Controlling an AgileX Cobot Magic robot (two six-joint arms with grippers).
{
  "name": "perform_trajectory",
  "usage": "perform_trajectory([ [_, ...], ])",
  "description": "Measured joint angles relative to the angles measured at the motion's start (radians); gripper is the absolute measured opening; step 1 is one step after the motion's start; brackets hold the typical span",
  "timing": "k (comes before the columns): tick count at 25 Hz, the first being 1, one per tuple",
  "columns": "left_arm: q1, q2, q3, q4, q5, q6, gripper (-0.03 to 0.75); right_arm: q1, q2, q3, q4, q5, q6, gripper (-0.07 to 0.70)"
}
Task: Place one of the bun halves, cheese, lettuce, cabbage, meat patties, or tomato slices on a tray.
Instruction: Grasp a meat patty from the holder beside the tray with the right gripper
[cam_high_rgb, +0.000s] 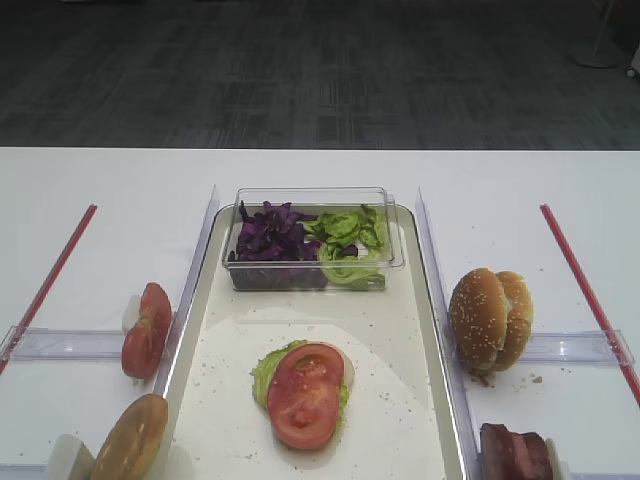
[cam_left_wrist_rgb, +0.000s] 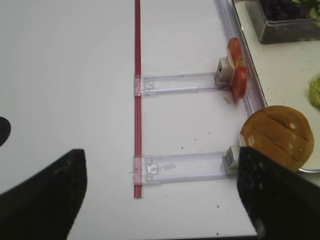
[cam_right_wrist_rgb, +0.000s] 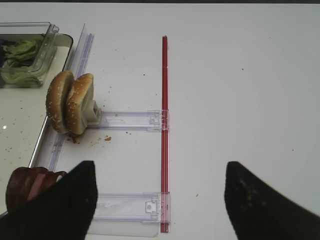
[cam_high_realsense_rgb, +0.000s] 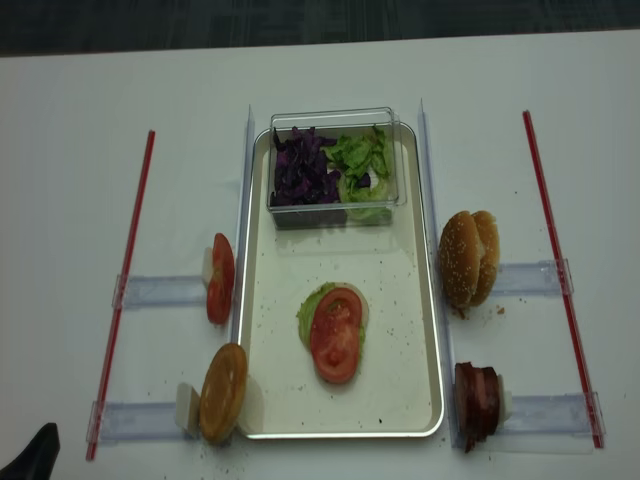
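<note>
Tray centre: tomato slice on lettuce leaf; tray on tabletop
Tray rear: clear box, cabbage left, lettuce right
Left of tray: tomato slices behind bun half
Right of tray: bun halves behind meat patties

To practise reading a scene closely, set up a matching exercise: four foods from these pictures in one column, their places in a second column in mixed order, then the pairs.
Column one
1. tomato slices
2. cabbage
3. bun halves
4. meat patties

Column two
A. in the clear box, beside the lettuce
B. standing on edge right of the tray
C. near right corner, outside the tray
D. lying mid-tray on a green leaf

Pairs: 1-D, 2-A, 3-B, 4-C
</note>
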Motion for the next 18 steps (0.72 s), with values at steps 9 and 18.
perform_trajectory([
  [9, 0.000, 0.000, 0.000, 0.000, 0.000, 0.000, 0.565, 0.000, 0.074, -0.016, 0.000, 0.002, 0.000, 0.552],
  [18, 0.000, 0.000, 0.000, 0.000, 0.000, 0.000, 0.565, 0.000, 0.347, -0.095, -0.006, -0.002, 0.000, 0.552],
])
